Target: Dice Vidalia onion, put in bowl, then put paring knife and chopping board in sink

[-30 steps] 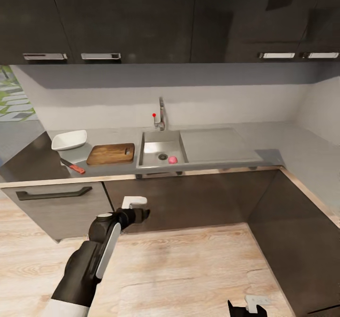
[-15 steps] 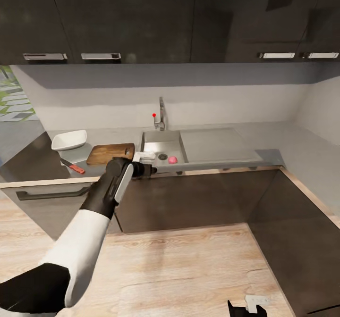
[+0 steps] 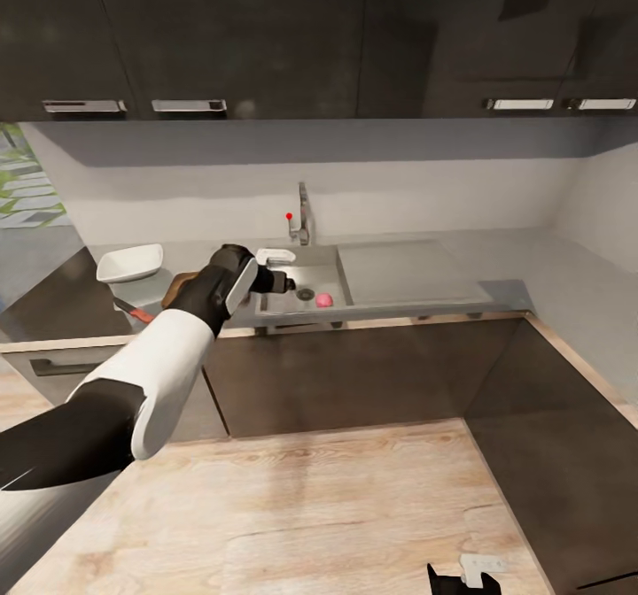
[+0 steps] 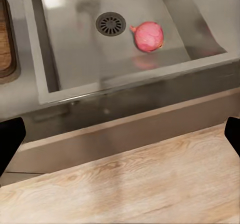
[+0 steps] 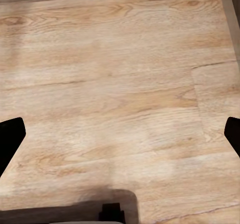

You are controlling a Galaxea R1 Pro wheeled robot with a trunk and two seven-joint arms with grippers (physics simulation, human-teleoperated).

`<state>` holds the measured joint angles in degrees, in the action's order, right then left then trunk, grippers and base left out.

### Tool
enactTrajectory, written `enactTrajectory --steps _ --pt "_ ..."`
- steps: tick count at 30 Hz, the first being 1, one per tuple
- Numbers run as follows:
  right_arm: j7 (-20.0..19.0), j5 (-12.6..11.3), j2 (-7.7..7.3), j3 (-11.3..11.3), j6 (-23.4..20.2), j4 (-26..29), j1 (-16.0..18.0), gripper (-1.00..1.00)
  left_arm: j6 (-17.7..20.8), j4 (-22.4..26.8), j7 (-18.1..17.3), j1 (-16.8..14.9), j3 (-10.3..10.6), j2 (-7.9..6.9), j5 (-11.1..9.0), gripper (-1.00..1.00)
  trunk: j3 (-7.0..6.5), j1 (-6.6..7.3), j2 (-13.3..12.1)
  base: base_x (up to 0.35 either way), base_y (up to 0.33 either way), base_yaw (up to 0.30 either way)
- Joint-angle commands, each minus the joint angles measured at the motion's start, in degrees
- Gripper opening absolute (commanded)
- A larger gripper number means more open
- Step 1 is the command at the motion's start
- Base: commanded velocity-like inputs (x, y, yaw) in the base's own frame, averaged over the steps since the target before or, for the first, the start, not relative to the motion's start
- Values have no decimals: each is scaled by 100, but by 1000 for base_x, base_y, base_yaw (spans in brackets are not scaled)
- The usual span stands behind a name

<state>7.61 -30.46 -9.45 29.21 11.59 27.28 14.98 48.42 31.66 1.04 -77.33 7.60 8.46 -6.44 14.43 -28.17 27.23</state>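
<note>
- The left tool hangs over the sink's near-left corner at the end of an outstretched arm; in the left wrist view its two dark fingertips stand wide apart, nothing between them.
- The Vidalia onion lies on the basin floor just beside the round drain — pink-red, apart from the tool.
- The chopping board sits on the tabletop left of the sink, mostly hidden by the arm; the white bowl is beyond it to the left.
- The paring knife's red-orange handle peeks out near the tabletop's front edge.
- The right tool is low over the wooden floor, fingertips spread wide — empty.
- No brand, label or writing is legible anywhere.
</note>
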Motion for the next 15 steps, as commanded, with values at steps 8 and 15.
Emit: enactTrajectory --steps 8,15 --pt "45 -46 -5 50 21 5 5 100 -3 -40 27 -18 31 -69 -29 100 10 -3 10 168 0 -72" --pt "39 -47 -5 50 20 5 5 100 -16 -68 28 -17 40 -78 -26 100 10 -3 10 328 0 -4"
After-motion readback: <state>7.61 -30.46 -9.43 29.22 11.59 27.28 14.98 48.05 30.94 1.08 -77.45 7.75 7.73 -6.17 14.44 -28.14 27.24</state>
